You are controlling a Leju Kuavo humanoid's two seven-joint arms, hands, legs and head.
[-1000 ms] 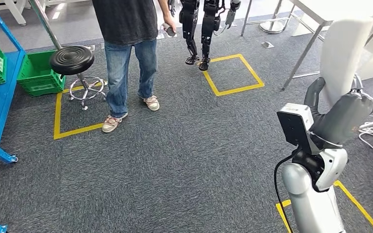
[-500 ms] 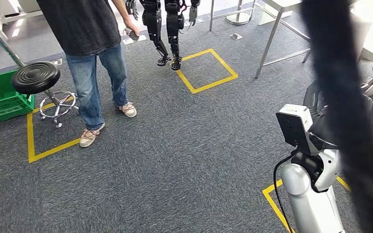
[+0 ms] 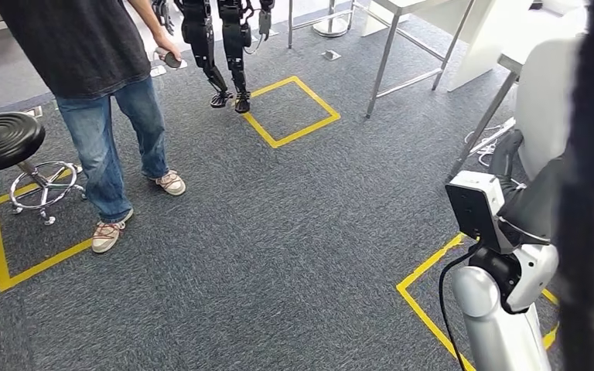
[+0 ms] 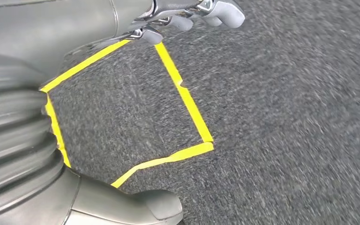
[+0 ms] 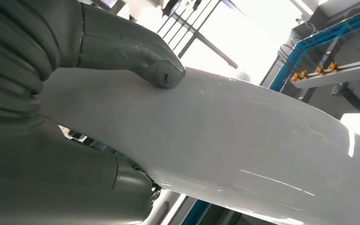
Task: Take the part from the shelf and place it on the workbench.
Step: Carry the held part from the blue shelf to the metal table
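- White glossy part [image 5: 243, 140] is held by the right robot hand [image 5: 98, 112], thumb pressed on its surface; in the head view its long axis stands upright.
- Left robot hand [image 4: 187, 14] hangs over the carpet [image 3: 278, 232], holding nothing, fingers curled loosely.
- Farther off, a person [image 3: 100, 93] stands beside a black stool [image 3: 4, 139].

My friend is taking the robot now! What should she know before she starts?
Right hand: grips the white part, thumb pressed on its top; in the head view the part is held up at the robot's right side.
Left hand: hangs over the grey carpet near yellow floor tape, holding nothing, fingers apart.
Done: the part is off the shelf and in hand.
Left: carry it to a workbench and set it down. A metal-legged table stands ahead on the right.
A person stands ahead on the left, so mind them.
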